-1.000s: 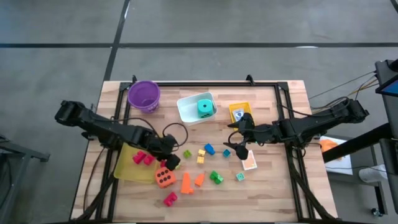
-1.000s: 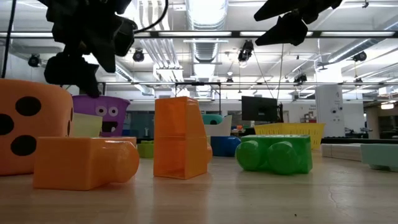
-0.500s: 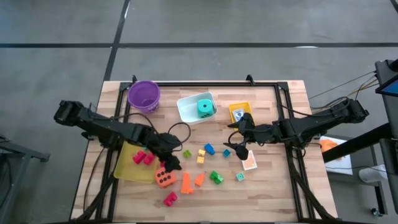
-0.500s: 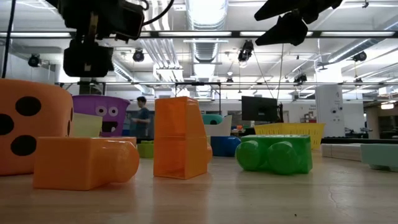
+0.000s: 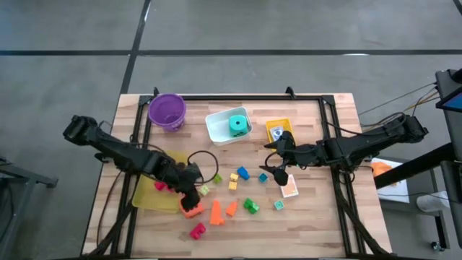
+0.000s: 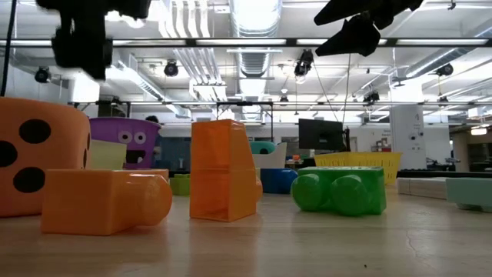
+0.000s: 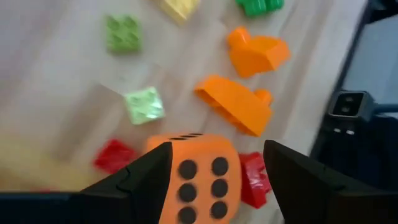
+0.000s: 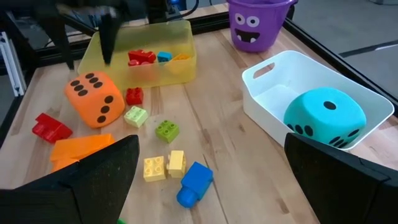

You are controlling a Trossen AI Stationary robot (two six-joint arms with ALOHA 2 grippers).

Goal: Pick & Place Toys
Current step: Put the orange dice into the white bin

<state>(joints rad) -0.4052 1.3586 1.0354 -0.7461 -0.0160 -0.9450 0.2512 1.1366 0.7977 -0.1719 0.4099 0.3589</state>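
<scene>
My left gripper (image 5: 190, 193) hangs open above the orange die (image 7: 199, 177), which rests on the table at the near right corner of the yellow tray (image 5: 148, 198). Its fingers are higher than the die and clear of it. Red blocks (image 8: 142, 56) lie in that tray. More small blocks, among them an orange one (image 5: 215, 211), a green one (image 5: 250, 206) and a blue one (image 5: 242, 173), are scattered across the middle of the table. A teal die (image 5: 237, 125) sits in the white tray (image 5: 215, 131). My right gripper (image 5: 271, 163) waits open above the table's right half.
A purple bowl (image 5: 167, 110) stands at the far left. A small yellow tray (image 5: 277, 127) holding a card is behind my right gripper, and a white card (image 5: 289, 188) lies near it. Black cable loops (image 5: 206, 155) beside my left arm.
My left gripper has risen above the orange die and drifted a little toward the table's left and near edges, rolling at the wrist. Its fingers have stayed apart. The die and the blocks have kept their places.
</scene>
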